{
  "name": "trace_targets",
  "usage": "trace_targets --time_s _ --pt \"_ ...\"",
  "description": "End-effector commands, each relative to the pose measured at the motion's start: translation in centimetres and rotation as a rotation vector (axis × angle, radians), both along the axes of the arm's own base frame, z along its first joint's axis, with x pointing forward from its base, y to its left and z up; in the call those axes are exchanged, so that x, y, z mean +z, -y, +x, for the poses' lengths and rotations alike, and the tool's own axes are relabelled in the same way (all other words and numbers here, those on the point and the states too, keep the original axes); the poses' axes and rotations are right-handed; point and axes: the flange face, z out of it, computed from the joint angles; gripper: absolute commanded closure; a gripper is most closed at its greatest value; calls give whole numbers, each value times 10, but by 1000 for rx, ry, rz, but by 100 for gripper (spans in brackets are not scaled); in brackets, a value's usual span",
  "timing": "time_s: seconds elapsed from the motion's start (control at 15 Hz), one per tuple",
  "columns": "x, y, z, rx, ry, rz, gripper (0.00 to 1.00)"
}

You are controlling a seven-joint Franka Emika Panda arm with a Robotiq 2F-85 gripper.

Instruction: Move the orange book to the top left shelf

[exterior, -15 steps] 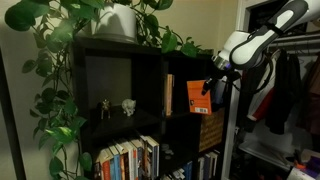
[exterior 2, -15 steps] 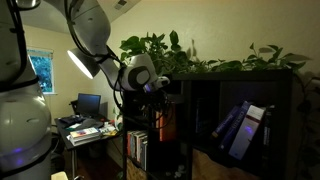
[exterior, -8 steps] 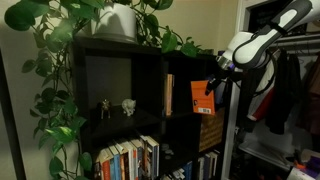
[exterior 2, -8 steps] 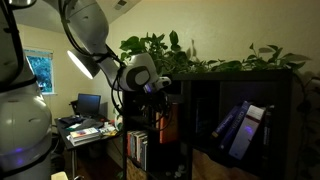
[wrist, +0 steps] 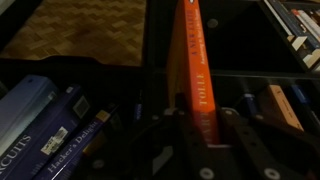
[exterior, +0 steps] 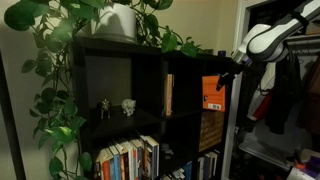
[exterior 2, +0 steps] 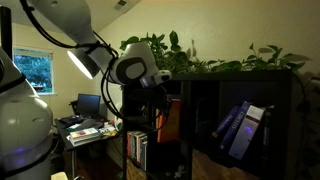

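Note:
The orange book (exterior: 212, 93) is clamped in my gripper (exterior: 226, 77) and hangs upright just outside the right side of the dark bookcase. In an exterior view the book (exterior 2: 172, 119) hangs below the gripper (exterior 2: 157, 96) in front of the case. In the wrist view its orange spine (wrist: 191, 55) runs up from between the two fingers of the gripper (wrist: 200, 122). The top left shelf (exterior: 110, 75), a wide black cubby, lies well to the left of the book.
Two small figurines (exterior: 117, 106) stand in the wide cubby. A tan-orange spine (exterior: 168, 95) stands in the narrow cubby beside it. A woven basket (exterior: 210, 129) and rows of books (exterior: 127, 160) sit below. Blue books (exterior 2: 240, 125) lean in a cubby. Plants top the case.
The gripper has moved right and away from the bookcase with the orange book in it. The book has come out of its cubby.

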Motion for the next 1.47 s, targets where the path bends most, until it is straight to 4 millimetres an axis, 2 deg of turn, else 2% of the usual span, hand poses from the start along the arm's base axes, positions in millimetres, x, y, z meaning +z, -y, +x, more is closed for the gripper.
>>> trace_targets --time_s 0.0,0.27,0.47,0.8,1.07,1.4 --pt "32 23 -15 -33 39 22 93" --pt "41 50 -24 -93 54 32 93" --pt "39 66 -27 -133 60 54 93" --pt "30 78 -22 -139 84 56 93" --pt "27 84 -12 -128 123 59 93" --pt "14 85 15 -92 147 55 93"
